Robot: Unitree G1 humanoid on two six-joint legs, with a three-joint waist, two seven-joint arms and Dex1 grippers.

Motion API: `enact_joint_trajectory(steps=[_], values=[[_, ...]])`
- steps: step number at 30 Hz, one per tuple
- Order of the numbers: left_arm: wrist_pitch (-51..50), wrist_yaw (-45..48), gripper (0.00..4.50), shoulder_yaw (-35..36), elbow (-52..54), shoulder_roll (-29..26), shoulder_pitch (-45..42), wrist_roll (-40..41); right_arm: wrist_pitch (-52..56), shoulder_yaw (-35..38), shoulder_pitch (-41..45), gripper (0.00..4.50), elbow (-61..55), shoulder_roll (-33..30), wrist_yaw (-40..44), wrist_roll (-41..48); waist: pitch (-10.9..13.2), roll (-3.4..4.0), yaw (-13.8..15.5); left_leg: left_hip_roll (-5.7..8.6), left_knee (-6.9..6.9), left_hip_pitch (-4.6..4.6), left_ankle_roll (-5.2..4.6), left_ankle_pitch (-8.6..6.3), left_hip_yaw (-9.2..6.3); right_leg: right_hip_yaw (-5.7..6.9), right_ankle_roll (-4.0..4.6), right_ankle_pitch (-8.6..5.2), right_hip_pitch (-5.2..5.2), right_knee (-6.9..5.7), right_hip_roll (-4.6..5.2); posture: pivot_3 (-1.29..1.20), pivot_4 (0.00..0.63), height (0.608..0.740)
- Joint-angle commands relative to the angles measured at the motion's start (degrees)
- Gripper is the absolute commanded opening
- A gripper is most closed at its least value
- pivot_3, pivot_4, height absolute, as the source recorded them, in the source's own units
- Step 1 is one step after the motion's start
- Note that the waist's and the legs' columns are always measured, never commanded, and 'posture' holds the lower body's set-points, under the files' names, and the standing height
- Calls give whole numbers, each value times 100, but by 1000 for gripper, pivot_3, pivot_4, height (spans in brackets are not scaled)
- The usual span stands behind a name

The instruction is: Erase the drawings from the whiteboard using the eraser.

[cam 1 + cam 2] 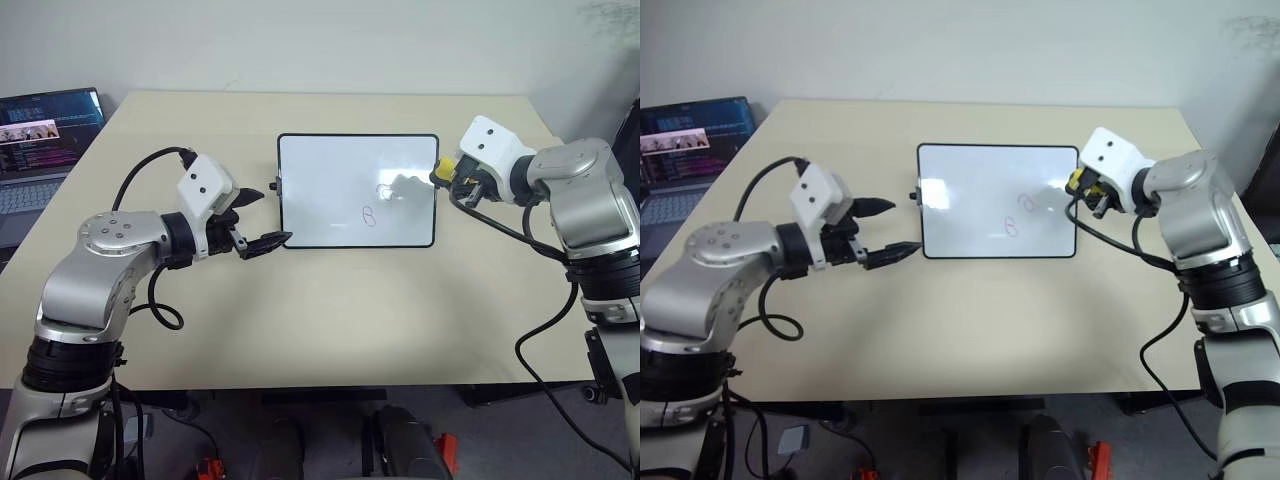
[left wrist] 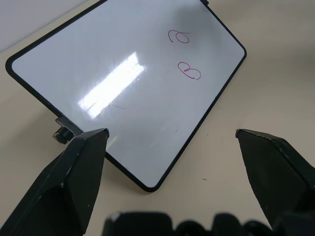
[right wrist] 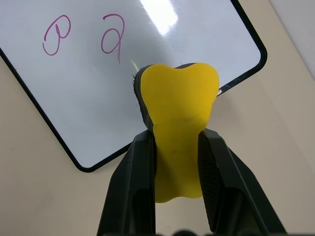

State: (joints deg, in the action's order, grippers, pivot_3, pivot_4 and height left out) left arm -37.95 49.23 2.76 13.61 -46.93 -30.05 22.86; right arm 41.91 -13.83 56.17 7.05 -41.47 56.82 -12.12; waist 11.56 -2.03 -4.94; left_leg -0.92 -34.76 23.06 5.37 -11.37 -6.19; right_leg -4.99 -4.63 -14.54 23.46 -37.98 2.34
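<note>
The whiteboard (image 1: 330, 170) lies flat in the middle of the table. Two small marker drawings sit on its right half: a loop (image 1: 385, 192) and, nearer me, a B-like shape (image 1: 368, 216). In the right wrist view both drawings (image 3: 114, 39) lie just beyond the eraser (image 3: 179, 132). My right gripper (image 1: 447, 176) is shut on the yellow eraser (image 1: 441, 173), whose front end hangs over the board's right edge. Whether it touches the surface I cannot tell. My left gripper (image 1: 272, 216) stands open beside the board's near left corner, with nothing between its fingers.
An open laptop (image 1: 45, 130) stands at the far left, beside the table. A small black knob (image 1: 274, 188) sticks out of the board's left side, close to my left gripper. Bare beige tabletop (image 1: 350, 310) stretches from the board to the near edge.
</note>
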Motion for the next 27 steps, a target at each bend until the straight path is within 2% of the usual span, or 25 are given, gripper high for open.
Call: enact_joint_trajectory(steps=[1, 7, 12, 27], values=[[81, -17, 4500, 127, 140, -15, -130, 33, -20, 59, 81, 839, -119, -11, -64, 80, 0, 0, 0, 0, 0, 0, 0, 0, 0, 0, 0, 0, 0, 0, 0, 0, 150, 740], [179, -158, 4500, 168, 61, 72, -239, -30, -19, 22, 137, 839, -139, 61, -64, 101, 0, 0, 5, 0, 0, 0, 0, 0, 0, 0, 1, 0, 0, 0, 0, 0, 150, 740], [209, -87, 4500, 165, -29, 15, -331, -26, 6, 355, 418, 839, 2, 305, -380, 308, 0, 0, -4, 0, -2, 0, 0, 0, 1, -1, 1, 1, 0, -1, 0, 0, 150, 740], [175, -57, 4500, 132, 51, 30, -292, 3, 152, 189, 419, 839, -163, 250, -304, 563, 0, 0, 7, 0, -2, 0, 0, 0, 1, -1, 9, 6, 0, -1, 0, 0, 150, 740]])
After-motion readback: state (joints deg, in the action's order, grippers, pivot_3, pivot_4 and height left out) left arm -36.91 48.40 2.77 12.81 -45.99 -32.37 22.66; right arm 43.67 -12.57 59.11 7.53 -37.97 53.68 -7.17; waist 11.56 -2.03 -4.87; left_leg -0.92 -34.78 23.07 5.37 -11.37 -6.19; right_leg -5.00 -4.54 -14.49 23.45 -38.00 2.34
